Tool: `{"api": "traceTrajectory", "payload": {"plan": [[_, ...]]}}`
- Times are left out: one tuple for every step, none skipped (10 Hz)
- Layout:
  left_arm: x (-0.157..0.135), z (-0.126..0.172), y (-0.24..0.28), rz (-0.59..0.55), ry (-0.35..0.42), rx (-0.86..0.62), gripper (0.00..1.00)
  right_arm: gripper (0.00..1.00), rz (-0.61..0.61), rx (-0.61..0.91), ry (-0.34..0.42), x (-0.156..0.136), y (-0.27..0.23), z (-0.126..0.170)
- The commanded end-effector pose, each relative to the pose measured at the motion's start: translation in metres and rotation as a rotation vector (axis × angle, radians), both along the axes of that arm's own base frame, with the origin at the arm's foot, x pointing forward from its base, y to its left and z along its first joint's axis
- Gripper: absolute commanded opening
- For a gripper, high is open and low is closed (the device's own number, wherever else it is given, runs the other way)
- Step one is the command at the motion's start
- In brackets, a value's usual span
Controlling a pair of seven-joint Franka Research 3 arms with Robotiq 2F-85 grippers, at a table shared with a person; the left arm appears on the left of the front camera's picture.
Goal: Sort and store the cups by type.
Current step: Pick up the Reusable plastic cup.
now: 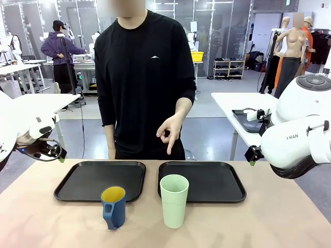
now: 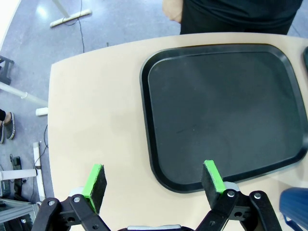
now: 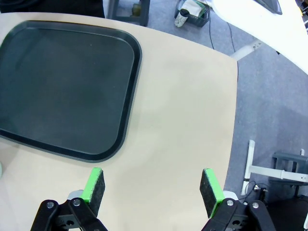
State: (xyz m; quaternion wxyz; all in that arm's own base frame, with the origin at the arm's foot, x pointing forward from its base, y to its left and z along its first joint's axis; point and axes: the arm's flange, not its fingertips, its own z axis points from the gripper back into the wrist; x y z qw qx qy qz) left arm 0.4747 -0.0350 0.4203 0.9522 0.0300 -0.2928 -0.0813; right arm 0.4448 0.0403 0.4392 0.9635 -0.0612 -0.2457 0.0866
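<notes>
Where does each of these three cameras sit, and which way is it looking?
Front view: between the arms, facing across the table at the person; left arm and right arm at the edges.
Left wrist view: on that wrist, looking down past the open left gripper onto the left tray.
Right wrist view: likewise, past the open right gripper onto the right tray.
Shared: front and left wrist both show left tray and blue mug.

left tray (image 1: 98,178): on the table (image 1: 269,222), far half, just beside the right tray (image 1: 207,181) (narrow gap between)
handled mug (image 1: 114,206): upright, before the left tray's near right corner
tumbler (image 1: 174,200): upright, right of the handled mug, before the right tray's near left corner
person (image 1: 145,77): behind the far edge
</notes>
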Motion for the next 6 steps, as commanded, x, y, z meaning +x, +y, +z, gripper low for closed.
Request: {"api": "traceTrajectory", "payload": {"plan": [[0.0002, 0.0003, -0.0001, 0.001, -0.001, 0.0, 1.0, 1.0, 0.004, -0.003, -0.001, 0.0001, 0.0013, 0.0003], [0.0002, 0.0003, -0.0001, 0.001, -0.001, 0.0, 1.0, 1.0, 0.004, -0.003, -0.001, 0.0001, 0.0013, 0.0003], [0.0002, 0.0003, -0.0001, 0.001, -0.001, 0.0, 1.0, 1.0, 0.004, -0.003, -0.001, 0.0001, 0.0013, 0.0003], [0.0002, 0.0003, -0.0001, 0.001, -0.001, 0.0, 1.0, 1.0, 0.004, -0.003, -0.001, 0.0001, 0.0013, 0.0003], [0.0002, 0.0003, -0.0001, 0.001, -0.001, 0.0, 1.0, 1.0, 0.004, -0.003, -0.001, 0.0001, 0.0013, 0.0003], [0.0002, 0.0003, -0.0001, 0.001, -0.001, 0.0, 1.0, 1.0, 0.0, 0.0, 0.0, 0.0, 0.0, 0.0]]}}
